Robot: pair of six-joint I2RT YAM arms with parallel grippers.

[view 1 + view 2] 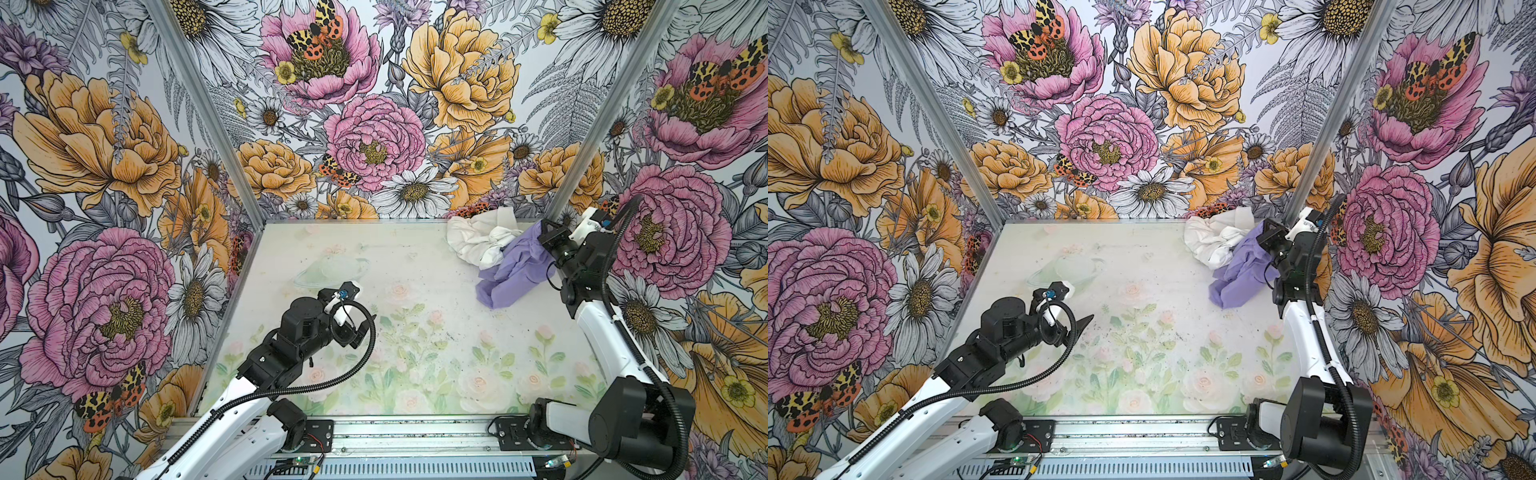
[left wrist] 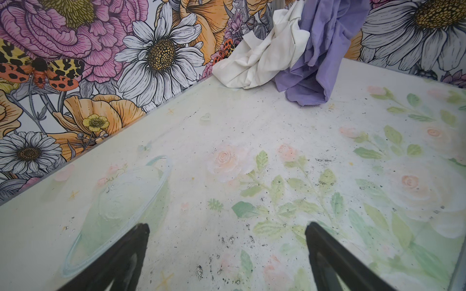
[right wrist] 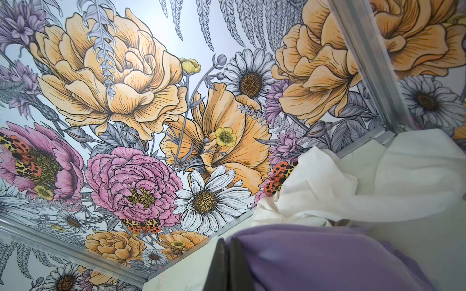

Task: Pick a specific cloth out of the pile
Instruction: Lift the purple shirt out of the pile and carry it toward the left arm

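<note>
Lavender cloth (image 1: 515, 270) pinched beside the white pile (image 1: 478, 239)
Well short of the pile, the left gripper (image 2: 227, 228) hovers spread wide over the table (image 1: 415, 291). Farther back, the right gripper (image 3: 228, 241) has its 2 jaws pressed onto the cloth's top; the cloth drapes down, touching the pile's near side.

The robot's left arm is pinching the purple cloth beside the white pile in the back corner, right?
Not quite. It is the right gripper, jaws shut, that pinches the purple cloth beside the white pile in the back corner. Both top views show it. The left gripper hangs open near the front, holding nothing.
</note>
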